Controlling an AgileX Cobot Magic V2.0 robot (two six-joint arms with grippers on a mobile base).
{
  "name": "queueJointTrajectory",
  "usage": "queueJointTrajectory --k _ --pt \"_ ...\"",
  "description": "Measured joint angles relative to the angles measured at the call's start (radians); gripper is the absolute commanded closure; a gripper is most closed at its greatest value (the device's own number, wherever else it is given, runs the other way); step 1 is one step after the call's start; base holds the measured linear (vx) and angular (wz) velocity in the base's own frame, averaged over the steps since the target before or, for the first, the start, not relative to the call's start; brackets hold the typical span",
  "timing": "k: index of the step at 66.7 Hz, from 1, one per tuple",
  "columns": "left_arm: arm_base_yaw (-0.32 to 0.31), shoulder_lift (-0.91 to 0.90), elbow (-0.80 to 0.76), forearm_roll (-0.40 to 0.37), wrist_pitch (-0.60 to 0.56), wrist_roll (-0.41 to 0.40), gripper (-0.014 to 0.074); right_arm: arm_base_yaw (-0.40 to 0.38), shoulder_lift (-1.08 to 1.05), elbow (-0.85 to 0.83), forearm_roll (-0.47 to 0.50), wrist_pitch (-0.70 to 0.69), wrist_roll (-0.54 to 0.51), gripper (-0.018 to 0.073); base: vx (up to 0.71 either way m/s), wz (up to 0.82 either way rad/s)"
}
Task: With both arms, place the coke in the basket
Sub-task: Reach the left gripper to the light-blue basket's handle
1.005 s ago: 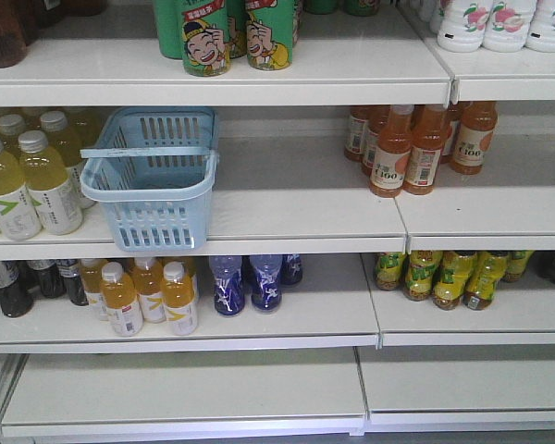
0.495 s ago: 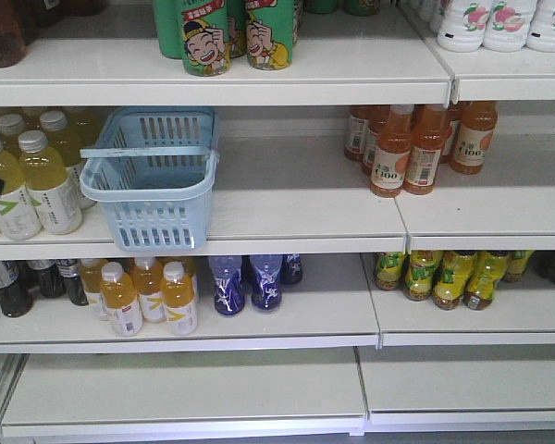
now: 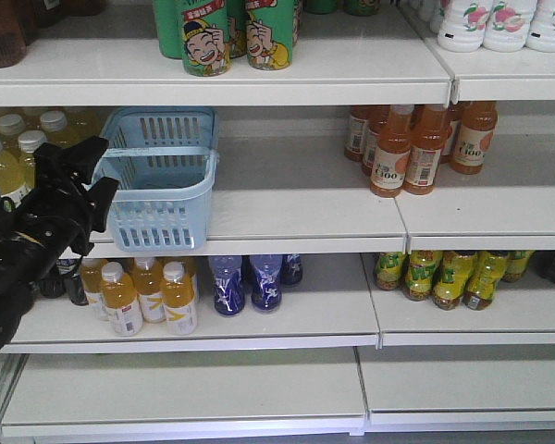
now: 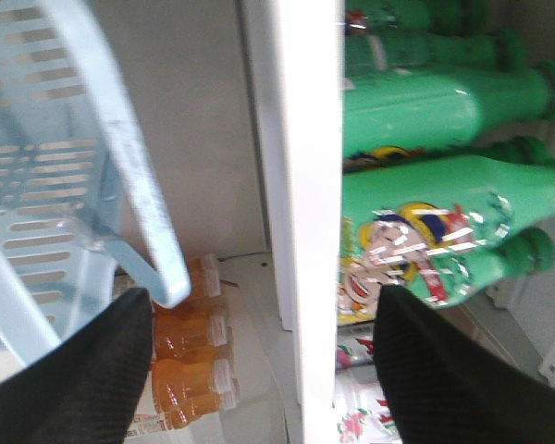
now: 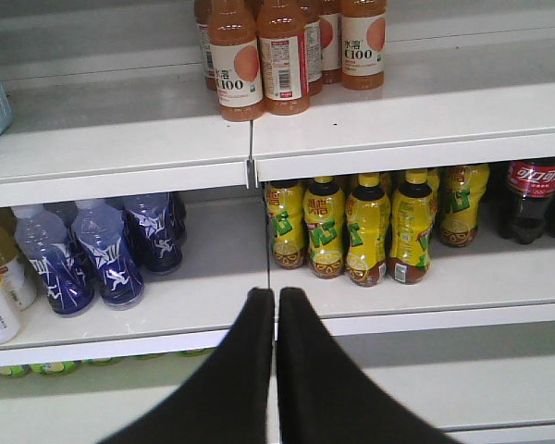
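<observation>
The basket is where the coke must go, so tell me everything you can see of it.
The basket is pale blue plastic with slotted walls and a thick rim, wider at the top. It stands upright at the front edge of the middle shelf, beside yellow drink bottles. Its flat hoop handle lies low across the opening. Nothing shows inside. The left arm covers the side nearest the bottles in the front view; whether they touch cannot be told.

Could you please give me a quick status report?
Left gripper open, close by the basket. Right gripper shut, empty. Coke in view in the right wrist camera.
</observation>
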Motion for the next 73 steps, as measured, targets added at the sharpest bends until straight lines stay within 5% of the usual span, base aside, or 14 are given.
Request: queueJointTrajectory --k 60,73 --pt "0.000 0.283 -0.396 -0.003 0.141 -0.030 0.0105 0.000 0.000 0.000 0.000 0.003 0.000 0.0564 0.00 0.00" --pt "0.000 0.306 -0.448 -0.003 0.150 -0.052 0.0166 0.000 0.000 0.000 0.000 0.003 0.000 0.0564 0.00 0.00"
